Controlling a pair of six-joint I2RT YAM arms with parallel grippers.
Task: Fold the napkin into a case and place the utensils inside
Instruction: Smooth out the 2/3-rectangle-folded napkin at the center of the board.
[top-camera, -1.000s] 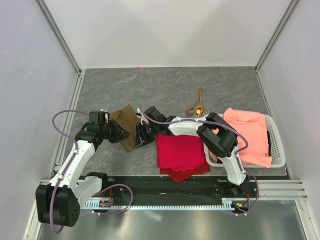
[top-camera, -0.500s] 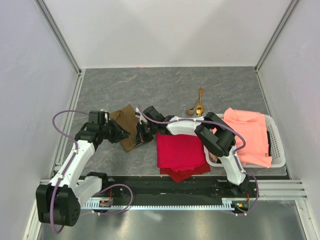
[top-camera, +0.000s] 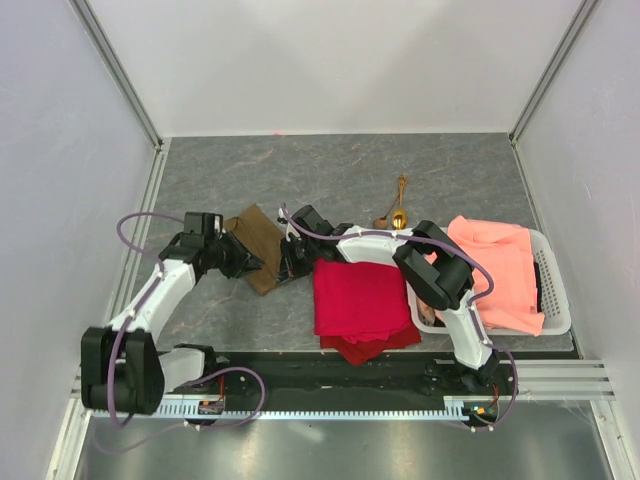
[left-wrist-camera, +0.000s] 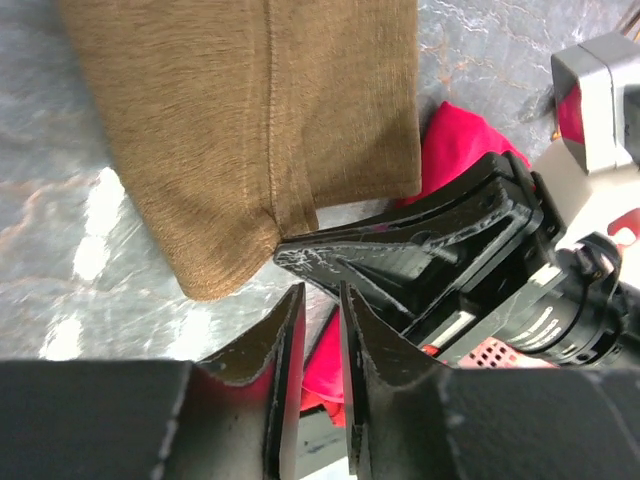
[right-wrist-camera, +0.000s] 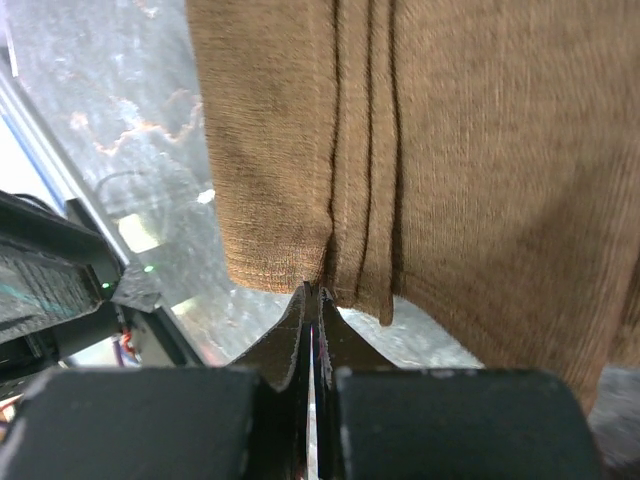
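The olive-brown napkin (top-camera: 258, 243) lies folded in a narrow strip left of the table's centre. It fills the top of the left wrist view (left-wrist-camera: 260, 120) and of the right wrist view (right-wrist-camera: 430, 150). My right gripper (top-camera: 288, 262) is shut, its tips (right-wrist-camera: 313, 292) pinching the napkin's near folded edge. My left gripper (top-camera: 247, 262) hovers at the napkin's left side, its jaws (left-wrist-camera: 318, 300) a narrow gap apart with nothing between them. The right gripper's fingers (left-wrist-camera: 400, 250) show just beyond them. Two gold utensils (top-camera: 397, 212) lie side by side further back on the right.
A bright red cloth (top-camera: 360, 305) lies near the front edge, right of the napkin, and shows behind the fingers (left-wrist-camera: 455, 150). A salmon-orange cloth (top-camera: 495, 268) drapes over a white basket (top-camera: 556, 295) at the right.
My right gripper has closed at the napkin's near edge. My left arm has shifted a little back and to the right, staying beside the napkin.
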